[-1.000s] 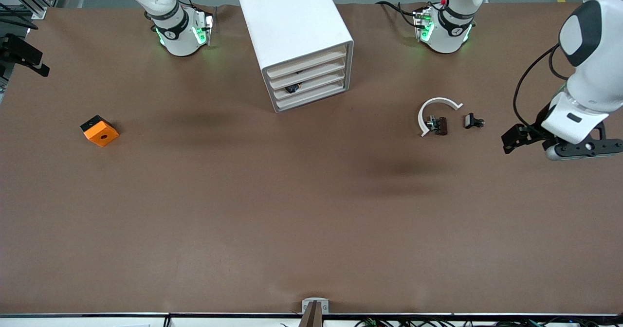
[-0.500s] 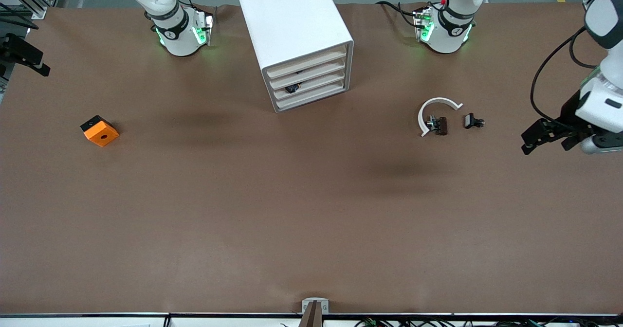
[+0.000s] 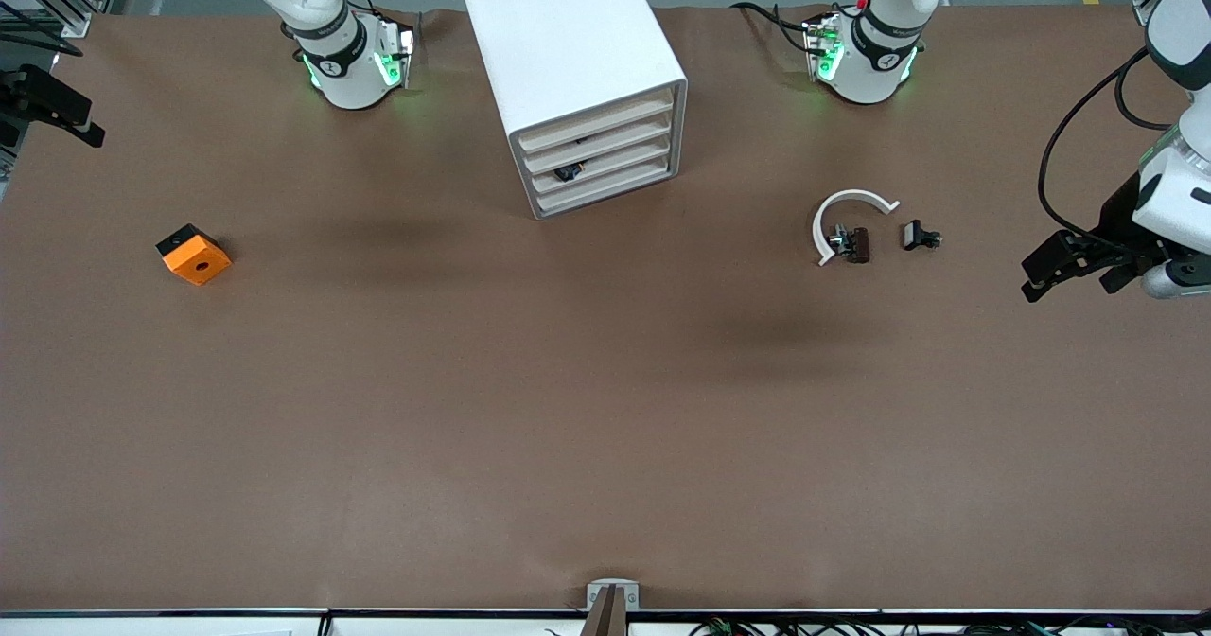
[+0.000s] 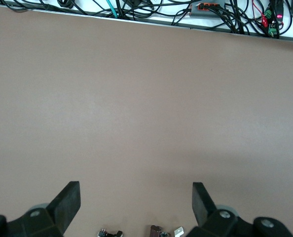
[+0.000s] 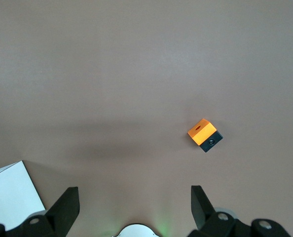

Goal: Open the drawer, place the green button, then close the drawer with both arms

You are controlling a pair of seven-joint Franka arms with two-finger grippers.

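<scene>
The white cabinet [image 3: 568, 40] stands at the robots' side of the table, and all its drawers sit pushed in. A small dark, bluish thing [image 3: 568, 172] that looks like the button lies in the gap above the third drawer [image 3: 624, 159] from the top; no green cap shows. My left gripper [image 3: 1069, 281] [image 4: 136, 207] hangs open and empty in the air at the left arm's end of the table. The right gripper [image 3: 76, 125] [image 5: 135, 207] hovers open and empty at the right arm's end.
A dark brown part with a white curved strip [image 3: 847, 237] [image 4: 159, 230] and a small black part [image 3: 921, 236] [image 4: 109, 232] lie on the table toward the left arm's end. An orange block [image 3: 193, 254] [image 5: 204, 134] sits toward the right arm's end.
My left arm has drawn back from near the small parts toward its own end of the table, gripper still open. The right gripper has barely shifted. Nothing on the table has moved.
</scene>
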